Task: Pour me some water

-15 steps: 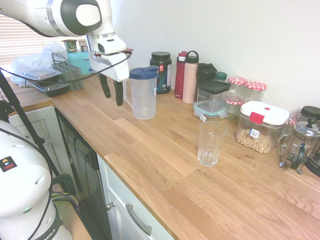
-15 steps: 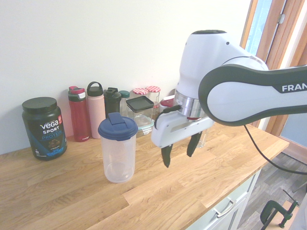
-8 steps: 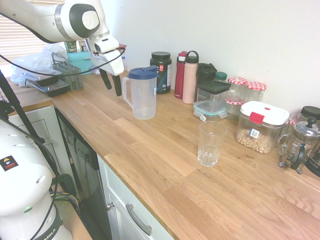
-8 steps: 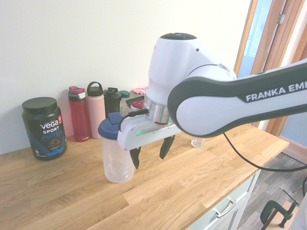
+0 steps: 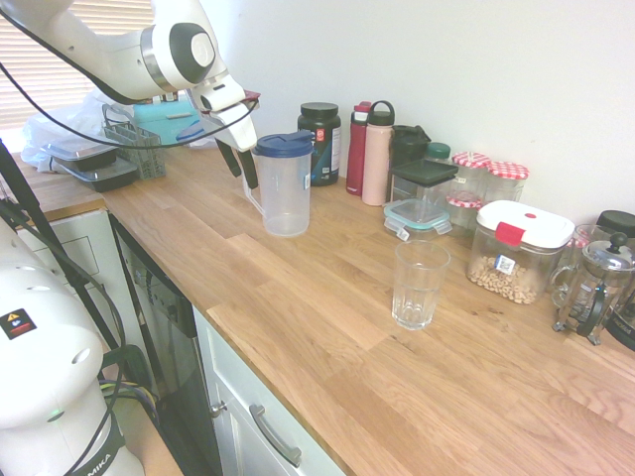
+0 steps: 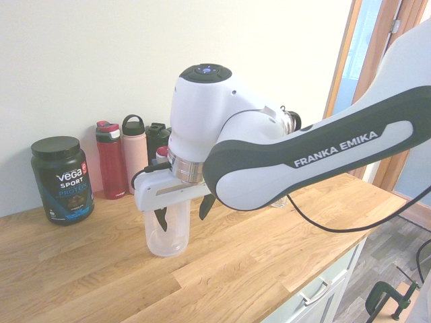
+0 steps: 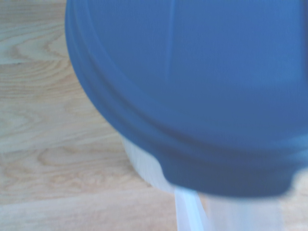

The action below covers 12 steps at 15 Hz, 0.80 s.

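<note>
A clear plastic pitcher (image 5: 286, 193) with a blue lid (image 5: 285, 145) stands on the wooden counter (image 5: 298, 297). Its handle (image 5: 249, 195) faces the arm. My gripper (image 5: 244, 167) is open, with its dark fingers (image 5: 252, 173) pointing down beside the handle, just below the lid. In the second exterior view the gripper (image 6: 183, 214) hangs in front of the pitcher (image 6: 166, 237), with one finger off to its right, hiding the lid. The wrist view shows the blue lid (image 7: 192, 86) very close, with the clear handle (image 7: 188, 214) below it. An empty-looking clear glass (image 5: 417, 286) stands apart, further along the counter.
Along the wall stand a black protein tub (image 5: 319, 141), a red bottle (image 5: 357, 149), a pink bottle (image 5: 376, 154), stacked containers (image 5: 421, 198), a nut jar (image 5: 516, 253) and a French press (image 5: 593, 288). A dish rack (image 5: 134, 147) sits behind the arm. The counter's front edge runs nearby.
The arm has swung toward the pitcher. The gripper has moved from open counter to the handle side and stayed open. The pitcher and glass have not moved.
</note>
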Each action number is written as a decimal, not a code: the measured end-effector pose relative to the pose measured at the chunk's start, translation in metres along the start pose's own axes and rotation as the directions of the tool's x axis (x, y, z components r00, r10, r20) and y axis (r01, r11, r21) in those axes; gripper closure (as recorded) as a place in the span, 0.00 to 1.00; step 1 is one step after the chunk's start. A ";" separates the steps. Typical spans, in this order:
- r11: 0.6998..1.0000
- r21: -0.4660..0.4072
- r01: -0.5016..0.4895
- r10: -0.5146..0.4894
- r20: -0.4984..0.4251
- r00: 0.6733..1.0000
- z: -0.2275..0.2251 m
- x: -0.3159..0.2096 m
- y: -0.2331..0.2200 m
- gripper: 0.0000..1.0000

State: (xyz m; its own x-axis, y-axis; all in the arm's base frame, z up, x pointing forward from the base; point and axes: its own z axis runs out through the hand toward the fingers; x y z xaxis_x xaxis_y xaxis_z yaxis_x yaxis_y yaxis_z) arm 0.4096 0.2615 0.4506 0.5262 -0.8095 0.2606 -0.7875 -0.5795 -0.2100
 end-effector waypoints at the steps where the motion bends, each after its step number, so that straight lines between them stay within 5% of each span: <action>1: 1.000 0.010 -0.002 0.002 0.008 1.000 0.004 0.002 -0.004 0.00; 3: 0.999 0.030 -0.015 0.014 0.019 1.000 0.010 0.007 -0.009 0.00; 4: 0.999 0.040 -0.026 0.025 0.011 1.000 0.012 0.009 -0.012 1.00; 12: 0.997 0.062 -0.042 0.042 0.006 0.999 0.011 0.018 -0.014 1.00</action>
State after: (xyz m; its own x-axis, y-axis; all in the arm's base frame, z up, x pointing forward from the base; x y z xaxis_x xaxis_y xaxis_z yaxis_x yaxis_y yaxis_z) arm 0.4335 0.2545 0.4479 0.4948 -0.8337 0.2454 -0.7875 -0.5495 -0.2791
